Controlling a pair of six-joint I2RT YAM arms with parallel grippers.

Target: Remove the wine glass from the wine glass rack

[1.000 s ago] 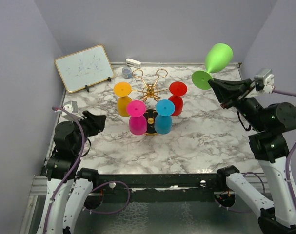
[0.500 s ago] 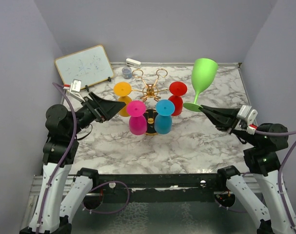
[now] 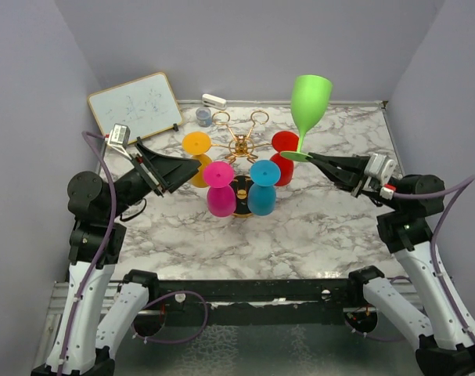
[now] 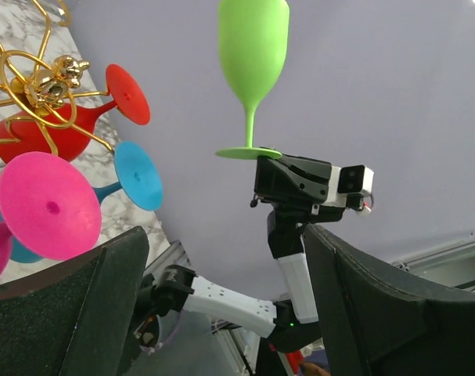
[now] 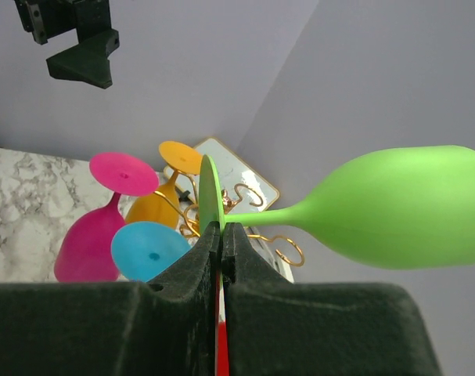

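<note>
My right gripper is shut on the flat foot of a green wine glass and holds it upright in the air, just right of the wine glass rack. In the right wrist view the jaws pinch the green foot, with the bowl off to the right. The gold rack holds orange, pink, blue and red glasses hanging bowl down. The left gripper hovers open and empty left of the rack; its view shows the green glass across the rack.
A small whiteboard leans at the back left. A white object and a small blue-grey cup sit by the back wall behind the rack. Purple walls close in the marble table on three sides.
The right arm swung the green glass from tilted at the far right to upright beside the rack. The left arm rose from the left edge toward the rack and its gripper opened.
</note>
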